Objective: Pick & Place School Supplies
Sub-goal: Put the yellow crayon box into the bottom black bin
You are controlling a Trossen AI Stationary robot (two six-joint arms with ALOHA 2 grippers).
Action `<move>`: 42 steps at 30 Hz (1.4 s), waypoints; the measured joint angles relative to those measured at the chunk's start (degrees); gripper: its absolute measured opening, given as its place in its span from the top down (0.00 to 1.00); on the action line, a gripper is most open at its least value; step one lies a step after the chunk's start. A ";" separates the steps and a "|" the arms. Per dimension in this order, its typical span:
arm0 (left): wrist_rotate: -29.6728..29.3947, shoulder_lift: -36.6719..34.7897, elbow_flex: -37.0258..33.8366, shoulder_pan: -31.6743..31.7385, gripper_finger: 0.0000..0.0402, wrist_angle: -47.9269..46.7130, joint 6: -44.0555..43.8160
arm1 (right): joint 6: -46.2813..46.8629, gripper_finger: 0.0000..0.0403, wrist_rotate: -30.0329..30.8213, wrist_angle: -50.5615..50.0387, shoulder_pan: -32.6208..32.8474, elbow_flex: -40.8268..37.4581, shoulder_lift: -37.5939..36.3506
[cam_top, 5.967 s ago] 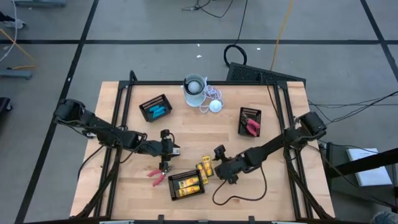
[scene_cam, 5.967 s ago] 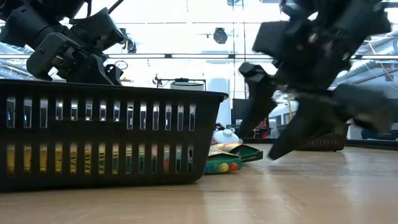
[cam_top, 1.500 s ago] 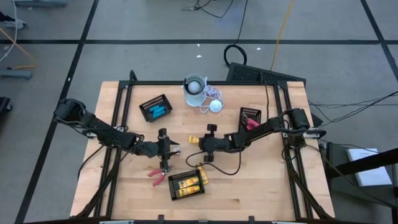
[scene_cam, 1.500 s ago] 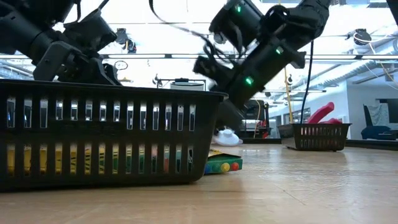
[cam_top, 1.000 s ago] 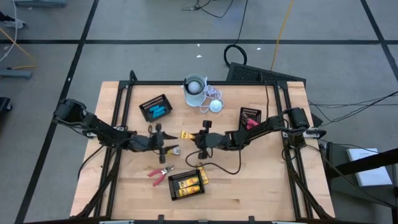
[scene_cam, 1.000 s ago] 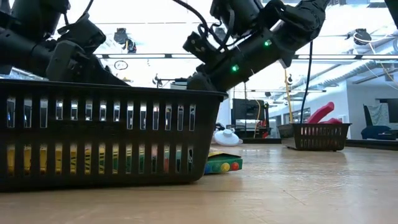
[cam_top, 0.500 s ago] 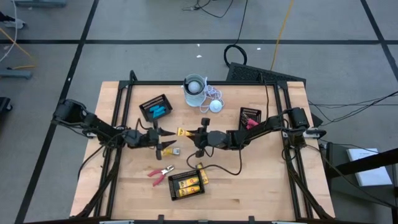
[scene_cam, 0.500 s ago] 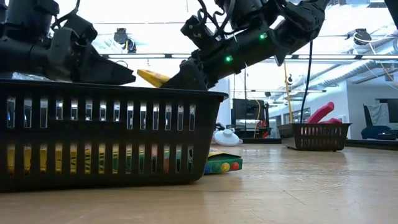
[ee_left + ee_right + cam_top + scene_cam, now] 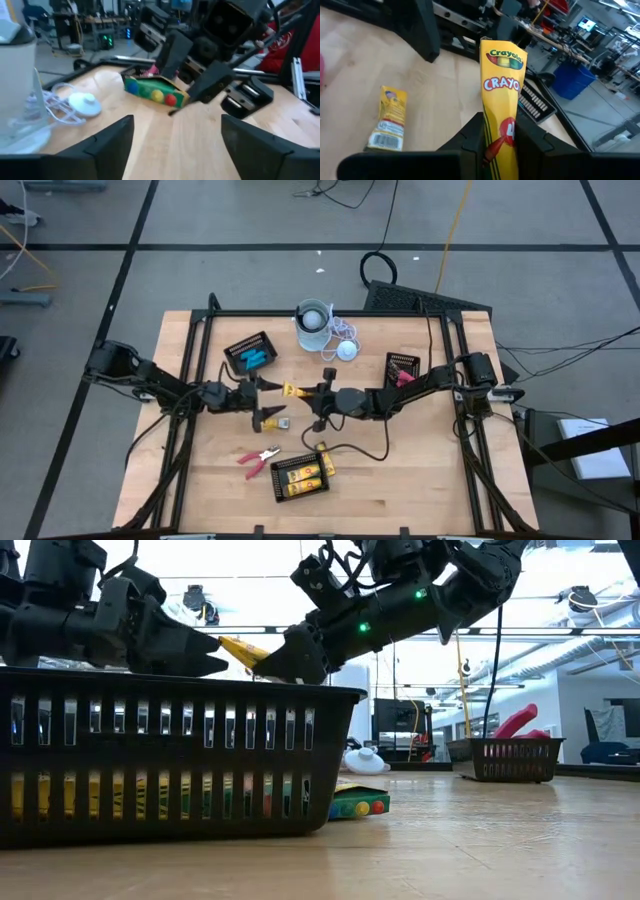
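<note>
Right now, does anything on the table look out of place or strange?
The red-handled tool and two crayon packs lie loose on the wood outside any tray, one pack beside the front tray and one under the left gripper. Another crayon pack is in mid-air, pinched by the right gripper, facing the open left gripper.

A light wooden table (image 9: 420, 470) bordered by a black frame carries three black mesh trays: one holding light-blue sticks (image 9: 250, 354) near the far left, one with red-handled tools (image 9: 402, 374) at far right, one with yellow crayon packs (image 9: 301, 476) at the near edge. Red-handled pliers (image 9: 258, 458), two loose crayon packs (image 9: 325, 457), a white cup (image 9: 313, 323) and a white corded disc (image 9: 346, 350) also lie on it.
</note>
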 joint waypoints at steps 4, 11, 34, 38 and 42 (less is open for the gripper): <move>-1.20 0.00 0.78 0.02 0.23 0.55 1.73 | 0.15 0.85 -2.66 1.51 -0.15 0.00 0.00; -0.75 0.03 5.21 0.04 0.30 -2.34 6.08 | 0.11 0.85 -3.56 2.51 -0.31 0.51 -0.02; 0.14 0.04 8.31 1.18 0.77 -7.79 8.46 | -0.98 0.85 -4.16 2.49 -0.28 1.05 -0.08; 0.25 0.04 8.29 1.18 0.80 -7.71 8.70 | -1.07 0.85 -4.17 2.44 -0.28 1.05 -0.09; 0.23 0.04 8.29 1.18 0.80 -7.69 8.79 | -0.99 0.85 -4.19 2.44 -0.28 1.05 -0.09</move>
